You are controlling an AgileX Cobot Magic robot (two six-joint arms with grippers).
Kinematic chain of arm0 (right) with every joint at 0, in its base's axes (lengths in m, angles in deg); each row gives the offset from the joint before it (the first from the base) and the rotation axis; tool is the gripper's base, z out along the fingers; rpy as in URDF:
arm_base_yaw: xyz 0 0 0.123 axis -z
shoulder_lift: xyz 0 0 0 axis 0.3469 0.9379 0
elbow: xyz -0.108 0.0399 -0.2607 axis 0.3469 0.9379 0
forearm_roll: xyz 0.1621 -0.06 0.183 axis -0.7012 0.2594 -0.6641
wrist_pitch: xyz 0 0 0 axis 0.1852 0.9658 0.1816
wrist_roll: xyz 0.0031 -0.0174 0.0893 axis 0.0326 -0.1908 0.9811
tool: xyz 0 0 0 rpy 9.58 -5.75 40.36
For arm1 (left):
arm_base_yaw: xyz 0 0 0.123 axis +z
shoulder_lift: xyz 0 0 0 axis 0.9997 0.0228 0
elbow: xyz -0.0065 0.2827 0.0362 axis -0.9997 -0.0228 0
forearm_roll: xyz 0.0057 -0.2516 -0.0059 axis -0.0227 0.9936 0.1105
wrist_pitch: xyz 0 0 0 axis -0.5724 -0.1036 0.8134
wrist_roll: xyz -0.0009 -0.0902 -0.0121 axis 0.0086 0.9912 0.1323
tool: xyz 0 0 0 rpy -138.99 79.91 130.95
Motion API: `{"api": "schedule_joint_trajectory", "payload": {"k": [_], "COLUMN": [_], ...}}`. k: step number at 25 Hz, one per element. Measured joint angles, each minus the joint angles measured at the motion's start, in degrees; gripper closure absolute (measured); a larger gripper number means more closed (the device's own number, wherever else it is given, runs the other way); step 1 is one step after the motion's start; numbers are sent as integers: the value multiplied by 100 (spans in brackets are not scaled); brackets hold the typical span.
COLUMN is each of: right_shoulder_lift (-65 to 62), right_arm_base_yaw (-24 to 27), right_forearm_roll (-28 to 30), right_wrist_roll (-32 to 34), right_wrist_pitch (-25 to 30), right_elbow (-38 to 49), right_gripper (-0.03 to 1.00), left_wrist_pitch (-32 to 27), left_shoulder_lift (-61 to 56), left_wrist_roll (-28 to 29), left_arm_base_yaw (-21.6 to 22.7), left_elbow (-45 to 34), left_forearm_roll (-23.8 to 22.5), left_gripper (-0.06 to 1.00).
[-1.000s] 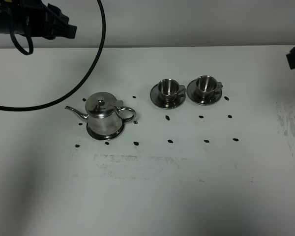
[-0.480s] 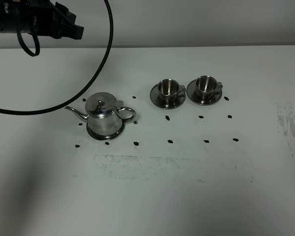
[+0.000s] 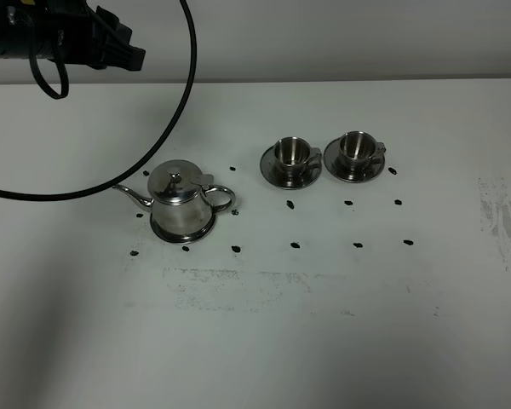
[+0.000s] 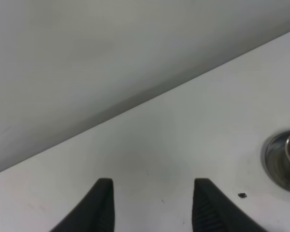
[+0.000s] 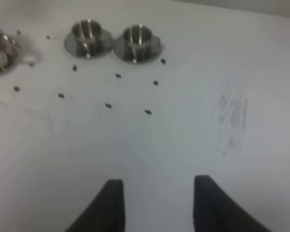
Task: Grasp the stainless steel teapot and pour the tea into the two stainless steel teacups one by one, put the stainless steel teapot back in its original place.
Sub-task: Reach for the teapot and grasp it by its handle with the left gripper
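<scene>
The squat, mirror-bright stainless steel teapot (image 3: pixel 180 203) with its knobbed lid stands on a flat round steel disc (image 3: pixel 186 233), whose raised rim shows under its base. It sits left of the middle of the matte white desk (image 3: pixel 324 341). Its long axis runs side to side in the high view. The thin curved spout points left, and the loop handle points right, toward the two small shiny steel teacups (image 3: pixel 291 153). These sit on round saucers, side by side, farther back and well apart from the pot. Small dark marks (image 3: pixel 295 245) dot the desk around all three.

The left arm (image 3: pixel 68 41), black with a looping cable, hangs high over the far left corner. The teapot therefore lies toward the front and to the right of its jaws, with the handle on the side away from them. Those jaws, two dark tapered fingers (image 4: pixel 104 205), stand released with only bare desk between them.

The right arm is out of the high view. Its jaws, likewise dark fingers (image 5: pixel 112 205), are parted around nothing. Its wrist view shows the blurred teapot farther off than the cups.

The left arm looks the nearer one for the grasp. The polished, rounded body would likely slip, so the loop handle seems the surer hold. That would call for jaws closing across the handle.
</scene>
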Motion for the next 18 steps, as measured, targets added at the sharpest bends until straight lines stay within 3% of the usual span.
{"api": "schedule_joint_trajectory", "payload": {"k": [5, 15, 18], "right_shoulder_lift": [-519, -525, -525], "right_arm_base_yaw": [0, 0, 199], "right_forearm_roll": [130, 124, 98], "right_wrist_roll": [12, 33, 33], "right_wrist_pitch": [109, 104, 104], "right_elbow": [491, 498, 498], "right_gripper": [64, 64, 64], "left_wrist_pitch": [-89, -204, -208], "left_shoulder_lift": [0, 0, 0], "left_wrist_roll": [-6, -22, -35], "left_arm_base_yaw": [0, 0, 0], "left_elbow": [0, 0, 0], "left_forearm_roll": [-2, -152, -163], "left_gripper": [58, 58, 58]}}
